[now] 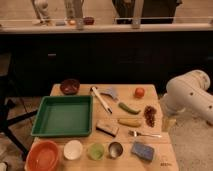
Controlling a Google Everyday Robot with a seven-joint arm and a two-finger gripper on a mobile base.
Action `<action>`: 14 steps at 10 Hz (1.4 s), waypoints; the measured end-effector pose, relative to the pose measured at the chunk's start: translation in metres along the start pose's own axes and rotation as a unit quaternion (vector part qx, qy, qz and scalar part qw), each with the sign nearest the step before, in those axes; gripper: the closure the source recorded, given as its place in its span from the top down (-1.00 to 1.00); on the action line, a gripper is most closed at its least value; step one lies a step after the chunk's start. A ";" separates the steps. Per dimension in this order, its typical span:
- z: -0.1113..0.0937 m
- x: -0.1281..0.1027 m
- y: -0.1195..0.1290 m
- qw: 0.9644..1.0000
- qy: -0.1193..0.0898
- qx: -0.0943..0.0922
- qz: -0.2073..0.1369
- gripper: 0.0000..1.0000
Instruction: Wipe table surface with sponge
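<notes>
The sponge, a small blue-grey block, lies flat near the front right corner of the table surface, a light tan wooden top. The white arm stands off the table's right side. My gripper hangs down beside the right edge, well above the tabletop. It is open, holds nothing, and is apart from the sponge, behind it and to its right.
A green tray fills the left half. The front edge holds an orange bowl, a white bowl, a green cup and a metal cup. Mid-table lie a spatula, a brown-and-tan block and a fork.
</notes>
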 end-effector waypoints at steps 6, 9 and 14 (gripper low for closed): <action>0.060 -0.016 0.071 0.998 -0.031 -0.013 0.049 0.60; 0.087 -0.013 0.084 0.992 -0.044 -0.013 0.118 0.60; 0.092 -0.011 0.086 0.989 -0.047 -0.011 0.141 0.60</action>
